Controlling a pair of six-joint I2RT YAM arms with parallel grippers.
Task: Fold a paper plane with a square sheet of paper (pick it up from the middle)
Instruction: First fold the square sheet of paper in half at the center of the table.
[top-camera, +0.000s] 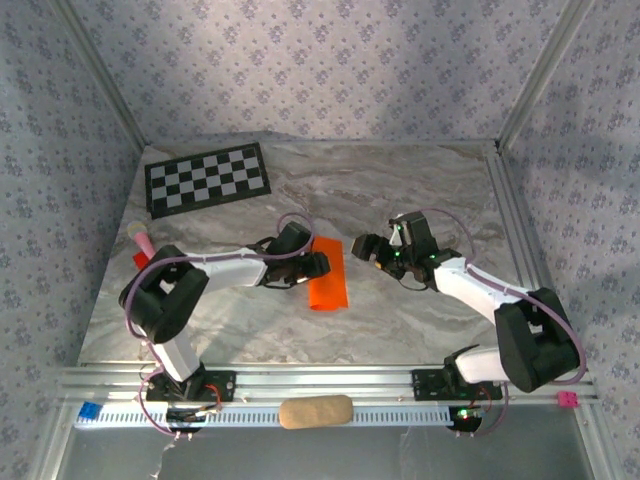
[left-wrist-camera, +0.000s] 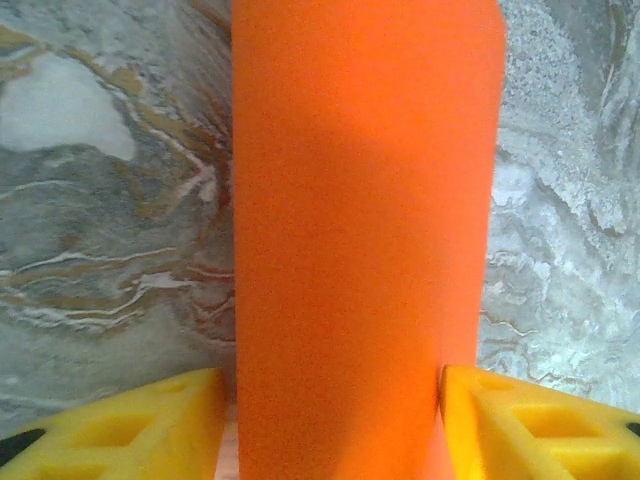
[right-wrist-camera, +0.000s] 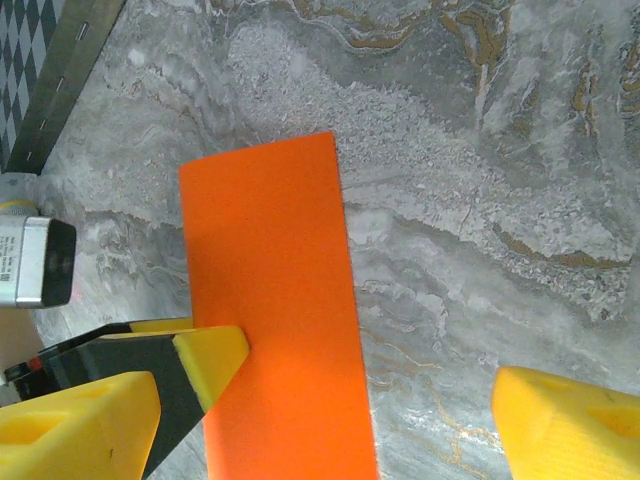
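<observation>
The square sheet of paper, creased into a narrow strip, is lying flat on the counter, near-side and right of the checkerboard sheet. The left pincer is straddling its width, though I cannot tell whether it is pinching. The right pincer is hanging spread wide. Squeezing across it is risking a buckled strip.

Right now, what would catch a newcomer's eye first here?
The bright orange paper, folded into a narrow strip, lies in the middle of the grey marble table. The left gripper sits at its edge, and the right gripper hangs open beside it. A checkerboard sheet lies at the far left.
</observation>
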